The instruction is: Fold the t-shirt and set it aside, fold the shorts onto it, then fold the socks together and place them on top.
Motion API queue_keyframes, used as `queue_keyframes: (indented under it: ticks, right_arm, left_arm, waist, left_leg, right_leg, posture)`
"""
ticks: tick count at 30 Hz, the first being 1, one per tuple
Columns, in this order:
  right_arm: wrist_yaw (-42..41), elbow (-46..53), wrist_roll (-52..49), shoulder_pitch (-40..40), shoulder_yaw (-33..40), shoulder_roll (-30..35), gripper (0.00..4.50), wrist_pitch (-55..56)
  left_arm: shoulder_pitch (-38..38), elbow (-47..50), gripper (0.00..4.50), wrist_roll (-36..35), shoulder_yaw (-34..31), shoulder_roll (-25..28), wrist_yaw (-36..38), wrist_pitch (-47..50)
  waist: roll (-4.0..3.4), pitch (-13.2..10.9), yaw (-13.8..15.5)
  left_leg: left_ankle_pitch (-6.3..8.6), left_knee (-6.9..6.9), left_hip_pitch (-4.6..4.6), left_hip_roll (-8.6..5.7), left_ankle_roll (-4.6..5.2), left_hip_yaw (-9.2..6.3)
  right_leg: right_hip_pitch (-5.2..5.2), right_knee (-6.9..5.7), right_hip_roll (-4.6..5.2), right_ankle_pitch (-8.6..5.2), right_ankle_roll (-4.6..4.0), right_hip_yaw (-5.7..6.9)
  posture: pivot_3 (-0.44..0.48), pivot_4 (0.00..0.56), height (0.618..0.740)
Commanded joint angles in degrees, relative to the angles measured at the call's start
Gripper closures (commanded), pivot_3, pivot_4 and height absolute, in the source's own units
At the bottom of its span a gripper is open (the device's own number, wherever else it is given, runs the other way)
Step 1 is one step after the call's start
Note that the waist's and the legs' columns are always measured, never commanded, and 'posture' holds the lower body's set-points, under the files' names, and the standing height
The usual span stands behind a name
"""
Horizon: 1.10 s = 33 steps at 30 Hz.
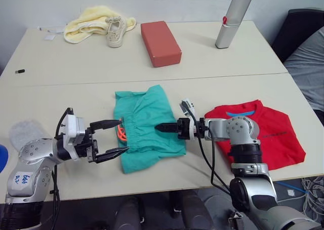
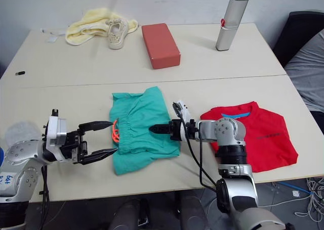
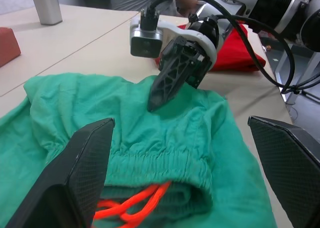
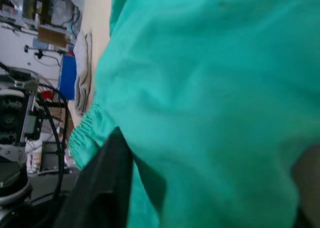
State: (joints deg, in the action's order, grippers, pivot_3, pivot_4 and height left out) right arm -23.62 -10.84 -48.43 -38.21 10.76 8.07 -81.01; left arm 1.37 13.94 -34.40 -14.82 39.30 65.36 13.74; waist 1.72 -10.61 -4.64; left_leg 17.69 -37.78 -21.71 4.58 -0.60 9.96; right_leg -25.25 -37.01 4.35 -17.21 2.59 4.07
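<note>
The teal shorts (image 1: 147, 124) lie rumpled in the middle of the near table, with the elastic waist and orange drawstring (image 1: 120, 132) towards my left. My left gripper (image 1: 116, 138) is open at the waist edge, its fingers on either side of the drawstring. My right gripper (image 1: 159, 127) comes in low from the right and is closing on the shorts' fabric. One finger (image 4: 102, 188) lies on top of the cloth and the other is hidden. The red t-shirt (image 1: 273, 131) lies flat at the right, partly under my right arm. A light grey sock (image 1: 24, 131) lies at the far left.
On the far table are a pale yellow cloth (image 1: 91, 20), a beige shoe (image 1: 116, 32), a red block (image 1: 160, 43) and a silver bottle (image 1: 233, 20). A small black item (image 1: 19, 71) lies at its left edge. A blue object (image 1: 2, 159) is beside the sock.
</note>
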Motion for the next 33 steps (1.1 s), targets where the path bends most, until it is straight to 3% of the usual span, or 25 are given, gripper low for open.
queue_keyframes:
  ticks: [1, 3, 8, 15, 21, 28, 33]
  right_arm:
    - [0.99, 6.77, -4.89, 1.64, 6.82, -0.03, 3.69, -1.69]
    - [2.54, 9.49, -7.36, 2.59, 10.21, -0.4, 4.42, -4.25]
    - [6.65, 20.74, -15.43, 8.15, 17.46, -2.07, 4.47, -6.26]
    - [22.15, 28.63, -35.56, 7.69, 24.06, -1.85, 4.47, 5.01]
    - [34.28, 33.48, -49.16, 4.33, 24.76, 6.19, 4.47, 21.97]
    - [38.73, 37.67, -48.64, 4.11, 31.15, 24.41, 4.47, 35.61]
    - [43.29, 42.95, -45.35, 10.88, 35.15, 28.49, 4.47, 43.34]
  left_arm:
    - [-0.82, 3.93, 0.0, -3.04, -2.52, 0.56, -1.66, 1.47]
    - [-1.3, 5.39, 0.0, -4.23, -2.89, 0.74, -2.48, 2.93]
    - [-1.57, 6.66, 0.0, -6.13, -2.32, 0.07, -4.45, 5.75]
    - [3.13, 3.72, 0.0, -5.95, 0.73, -1.66, -4.68, 6.31]
    - [8.47, 0.41, 0.0, -5.82, 3.73, -3.28, -3.75, 7.16]
    - [14.93, -4.62, 0.0, -4.13, 8.05, -5.62, -1.39, 6.39]
    - [16.46, -7.08, 0.0, -3.41, 8.58, -5.74, -0.22, 5.65]
  waist:
    - [0.0, 0.0, 0.16]
    - [0.0, 0.0, 0.37]
    - [-0.01, -0.01, 0.71]
    - [-0.04, -0.03, 0.63]
    - [-0.16, -0.1, 1.2]
    - [-0.18, -0.11, 2.69]
    - [-0.18, -0.11, 2.94]
  left_leg:
    - [0.0, -0.03, -0.1, 0.0, 0.0, 0.0]
    - [-0.03, -0.12, -0.41, -0.01, 0.04, -0.05]
    - [-0.01, -0.14, -0.46, 0.0, 0.07, -0.1]
    - [-0.06, -0.14, -0.43, -0.03, 0.07, -0.12]
    - [-0.11, -0.14, -0.45, -0.08, 0.07, -0.1]
    - [-0.13, -0.15, -0.51, -0.1, 0.09, -0.08]
    - [-0.14, -0.15, -0.48, 0.0, 0.06, 0.01]
  right_leg:
    - [-0.08, 0.0, 0.01, 0.01, 0.01, 0.0]
    - [-0.3, 0.0, 0.02, 0.03, 0.05, 0.03]
    - [-0.3, 0.08, 0.0, 0.03, 0.05, 0.07]
    - [-0.29, 0.0, -0.03, 0.07, 0.01, 0.07]
    - [-0.3, 0.01, -0.05, 0.09, 0.02, 0.06]
    - [-0.3, 0.19, -0.11, 0.11, 0.09, 0.02]
    - [-0.29, 0.26, -0.24, 0.13, 0.13, -0.1]
  posture:
    - [0.0, 0.15, 0.74]
    - [0.0, 0.15, 0.74]
    - [0.0, 0.15, 0.74]
    - [0.0, 0.15, 0.74]
    - [0.0, 0.15, 0.74]
    - [0.0, 0.15, 0.74]
    - [0.0, 0.15, 0.74]
